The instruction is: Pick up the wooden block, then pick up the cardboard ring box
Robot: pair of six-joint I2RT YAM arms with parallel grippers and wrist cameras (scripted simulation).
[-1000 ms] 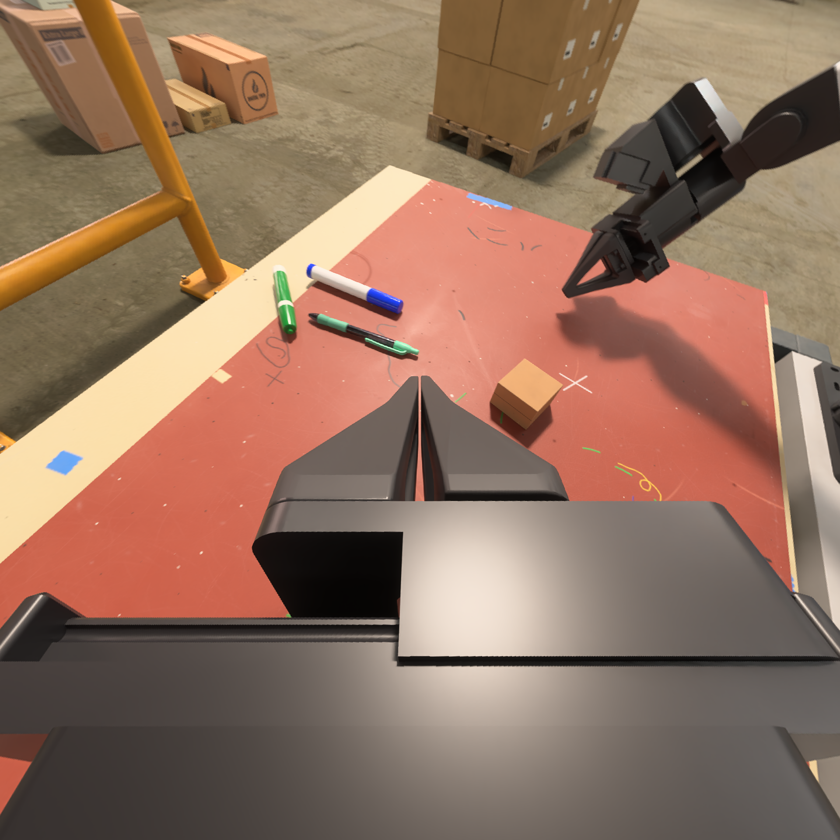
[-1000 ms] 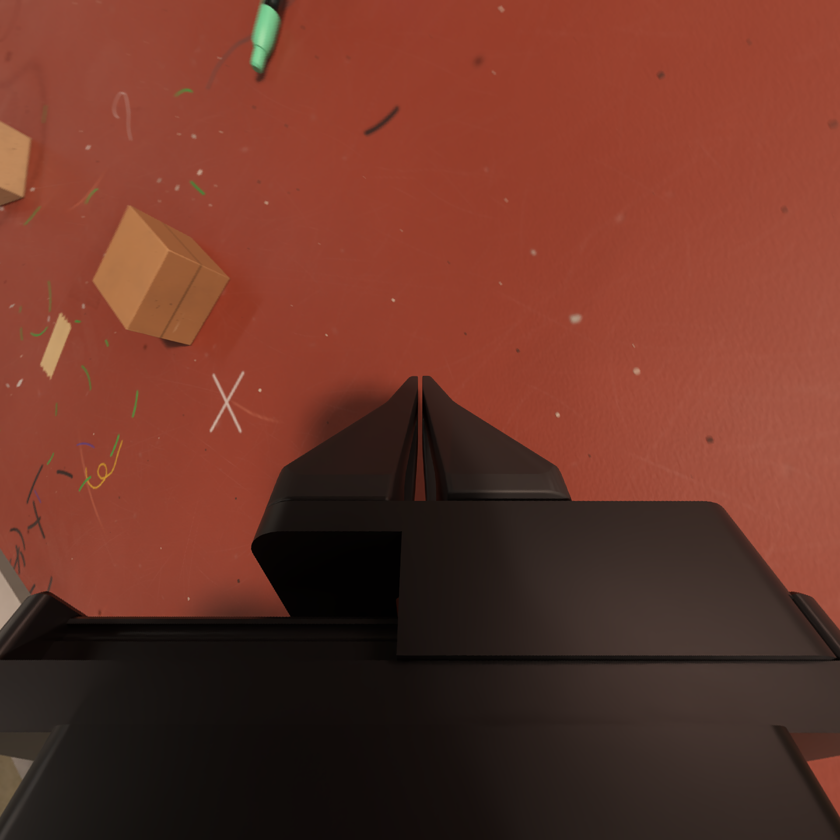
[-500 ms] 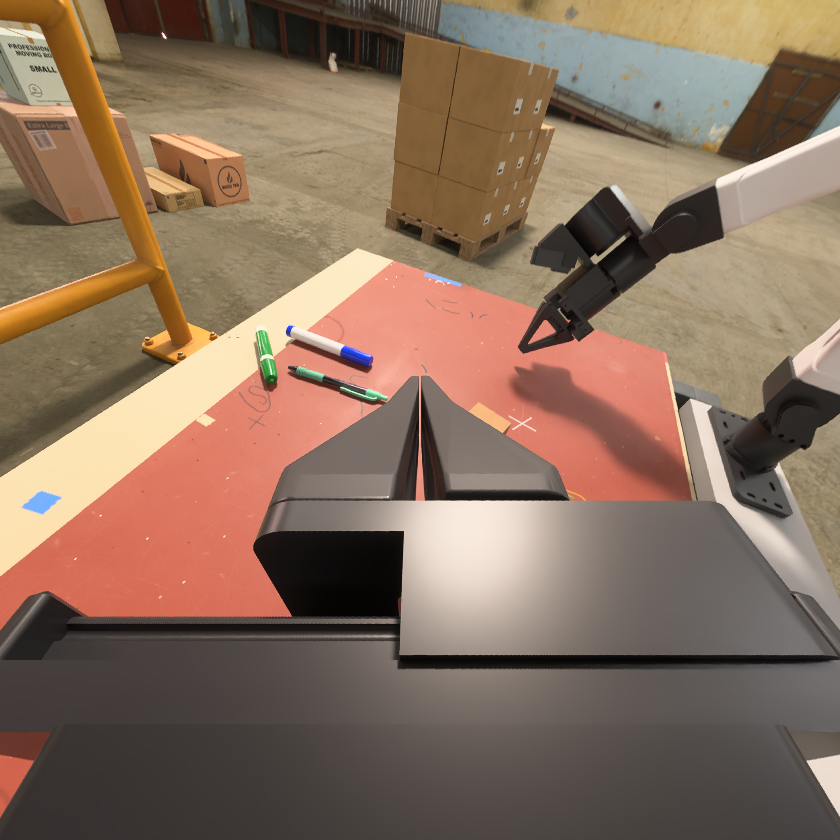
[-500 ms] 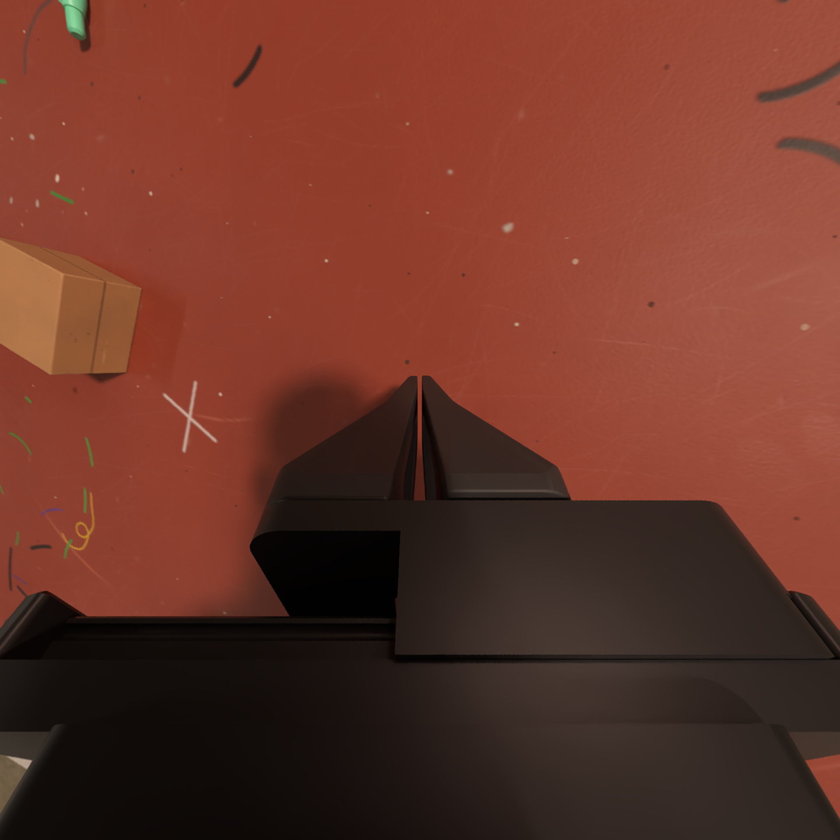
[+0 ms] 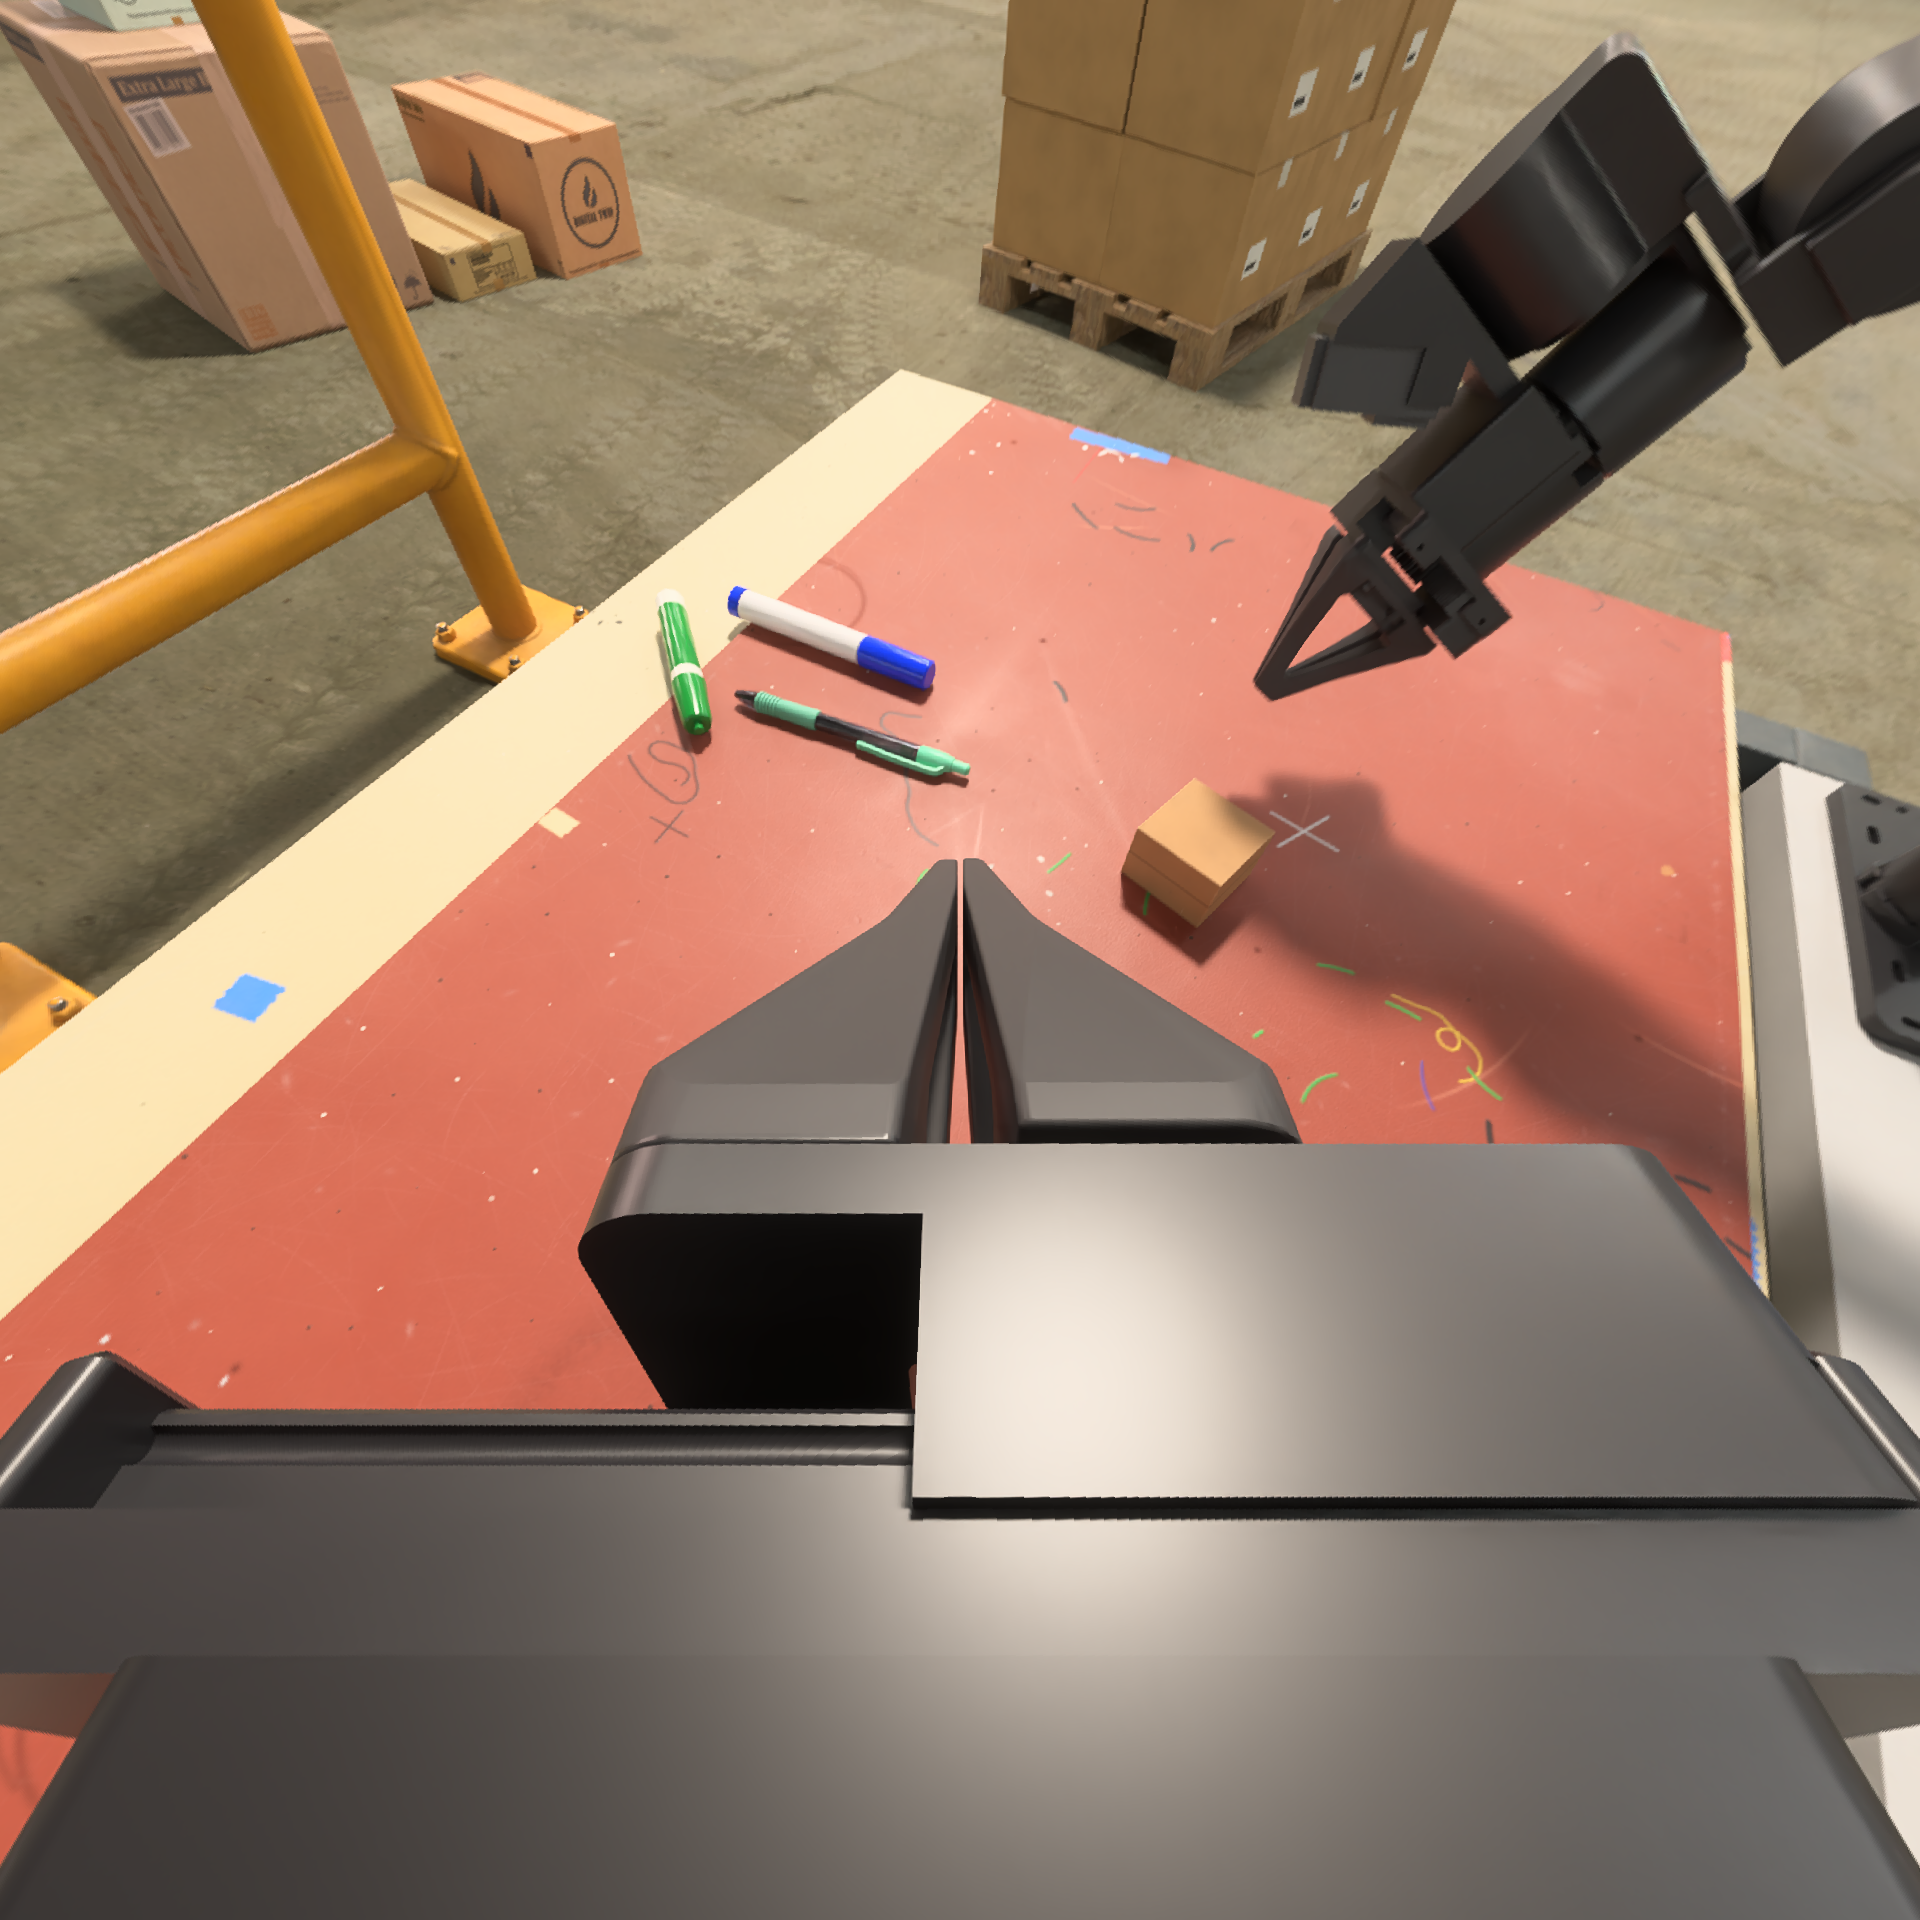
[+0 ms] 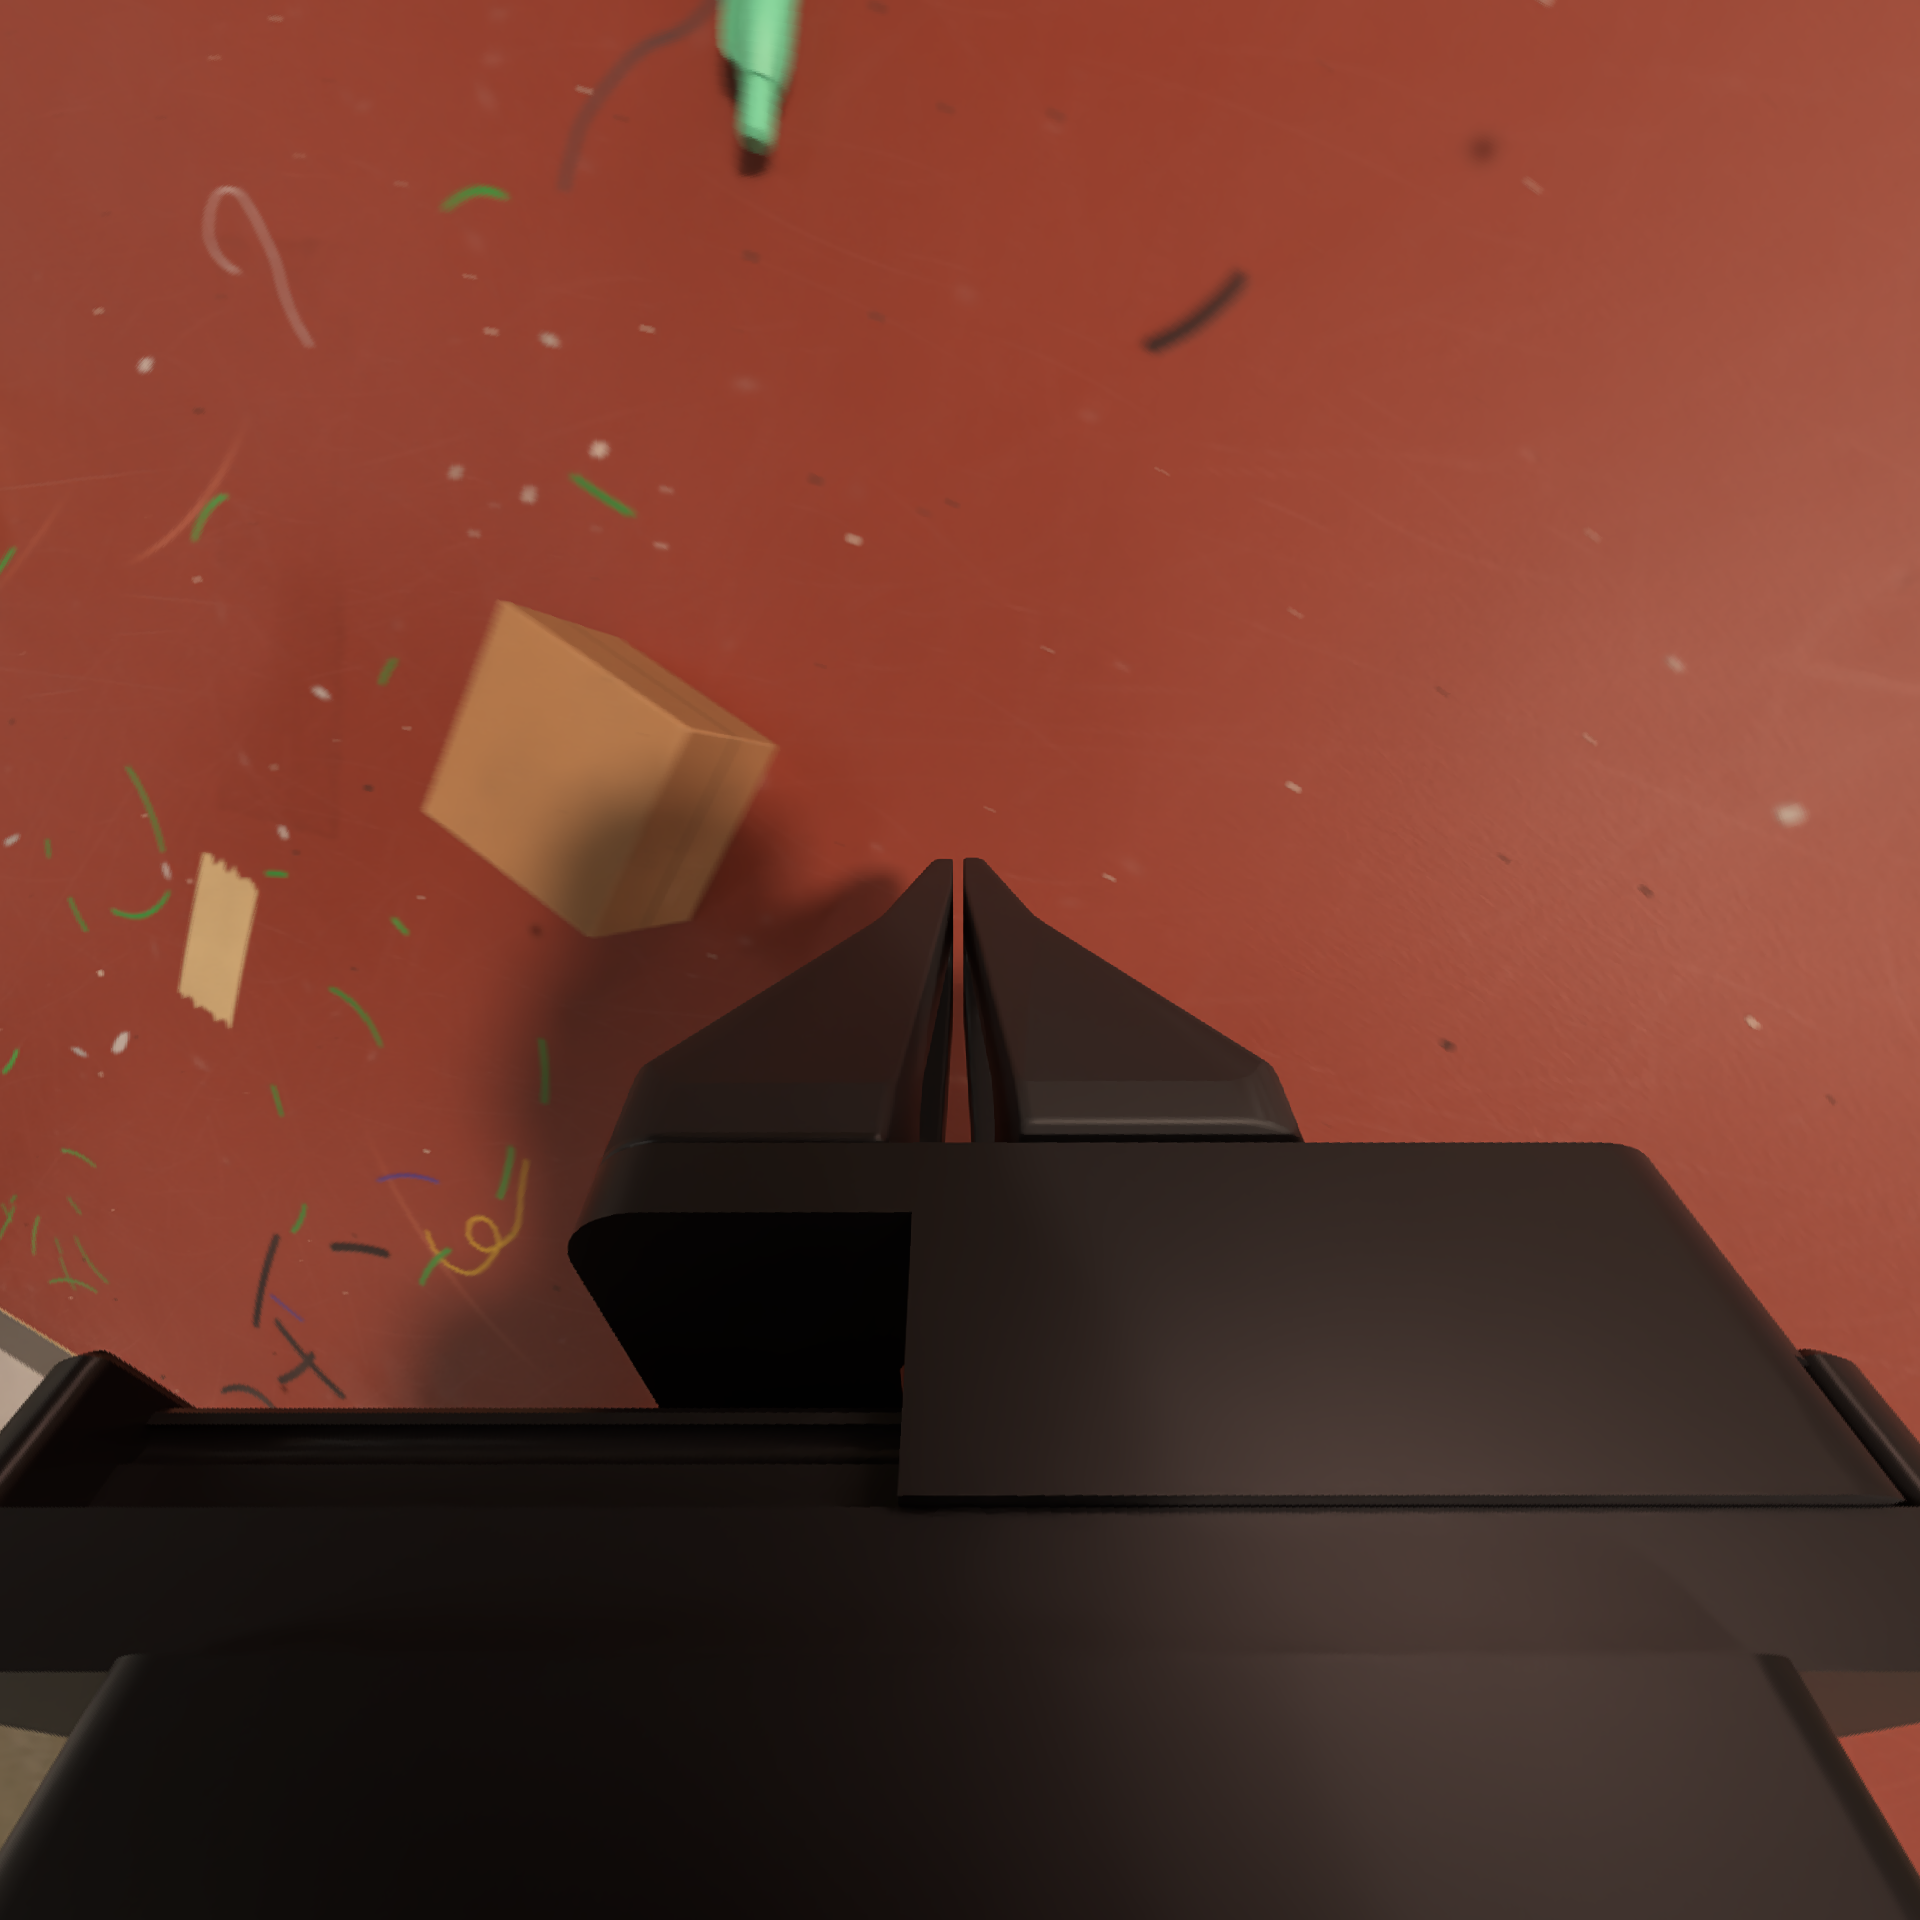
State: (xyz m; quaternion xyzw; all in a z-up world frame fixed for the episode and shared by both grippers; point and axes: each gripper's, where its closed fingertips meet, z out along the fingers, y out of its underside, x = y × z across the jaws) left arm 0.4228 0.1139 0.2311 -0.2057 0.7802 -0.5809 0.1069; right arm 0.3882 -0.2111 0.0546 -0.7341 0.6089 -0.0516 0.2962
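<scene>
A small tan cardboard box with a lid seam (image 5: 1197,850) sits on the red table top (image 5: 416,1195), to the right of and just beyond my left gripper (image 5: 958,864), which is shut and empty. In the right wrist view the same box (image 6: 592,769) lies just left of my right gripper (image 6: 958,862), which is also shut and empty and hovers above the table. The right gripper also shows in the left wrist view (image 5: 1273,686), pointing down beyond the box. No wooden block shows in either view.
A green marker (image 5: 683,662), a white marker with a blue cap (image 5: 831,637) and a green pen (image 5: 852,734) lie at the far left of the table. A yellow railing (image 5: 343,260) and stacked cartons on a pallet (image 5: 1195,156) stand on the floor beyond. A strip of tan tape (image 6: 218,940) lies near the box.
The right gripper has moved toward the box, which went from the left edge of its view to just left of its fingertips. The left wrist view tipped up, then back down. Both grippers stayed shut.
</scene>
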